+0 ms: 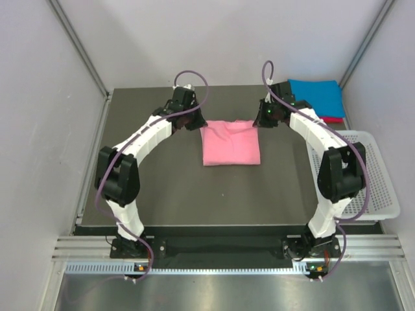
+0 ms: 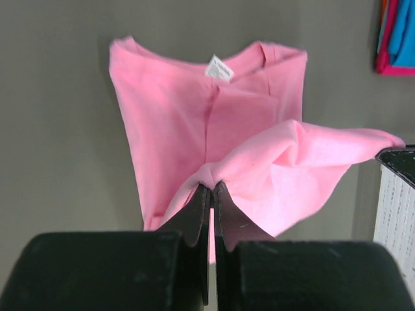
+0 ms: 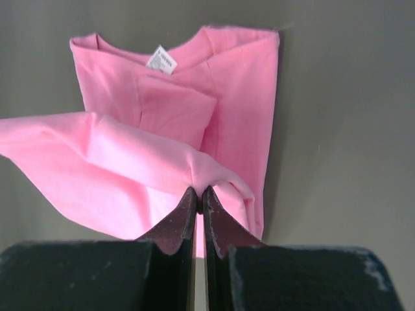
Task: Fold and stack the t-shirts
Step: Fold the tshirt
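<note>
Down at the near edge sit the two arm bases, and both arms curve out over the dark table. To the right, beside the right arm, there's the white basket hanging off the table's side. Mid-table lies the pink shirt, partly folded and partly lifted off the surface, its collar and white label facing up. Now the action: the left gripper is clenched tight on the cloth at the shirt's far left corner, with a pink fold bunched up between its tips. The right gripper is doing the same at the far right corner, jaws pressed together on a raised flap of pink. Beyond them, in the far right corner of the table, the blue shirt rests folded on top of the red shirt, well apart from the pink one.
</note>
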Available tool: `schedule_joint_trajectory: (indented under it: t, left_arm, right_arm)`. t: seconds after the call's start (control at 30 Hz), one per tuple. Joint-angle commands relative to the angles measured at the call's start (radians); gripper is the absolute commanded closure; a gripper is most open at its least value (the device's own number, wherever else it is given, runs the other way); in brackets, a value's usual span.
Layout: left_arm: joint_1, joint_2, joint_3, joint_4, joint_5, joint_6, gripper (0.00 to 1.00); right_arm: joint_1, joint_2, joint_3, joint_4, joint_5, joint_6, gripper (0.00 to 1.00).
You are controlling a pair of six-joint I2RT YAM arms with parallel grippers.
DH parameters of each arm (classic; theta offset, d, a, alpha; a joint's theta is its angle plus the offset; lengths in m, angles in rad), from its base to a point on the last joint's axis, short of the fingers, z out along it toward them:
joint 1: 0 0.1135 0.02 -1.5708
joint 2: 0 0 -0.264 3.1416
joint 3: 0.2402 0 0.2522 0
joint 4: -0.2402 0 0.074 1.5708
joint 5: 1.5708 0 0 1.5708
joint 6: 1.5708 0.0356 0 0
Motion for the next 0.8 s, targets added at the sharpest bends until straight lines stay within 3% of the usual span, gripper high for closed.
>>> schedule_joint_trajectory:
  t: [0.0, 0.47, 0.77]
  left_arm:
    - [0.043, 0.074, 0.099, 0.052, 0.024, 0.032, 1.00]
    - [0.118, 0.357, 0.288, 0.166, 0.056, 0.047, 1.00]
    - [0.126, 0.432, 0.355, 0.172, -0.037, 0.073, 1.00]
  right_arm:
    - [-0.026, 0.062, 0.127, 0.036, -0.043, -0.019, 1.00]
    - [-0.093, 0.350, 0.369, 0.165, -0.190, -0.015, 1.00]
    - [-0.096, 0.461, 0.400, 0.334, -0.242, -0.021, 1.00]
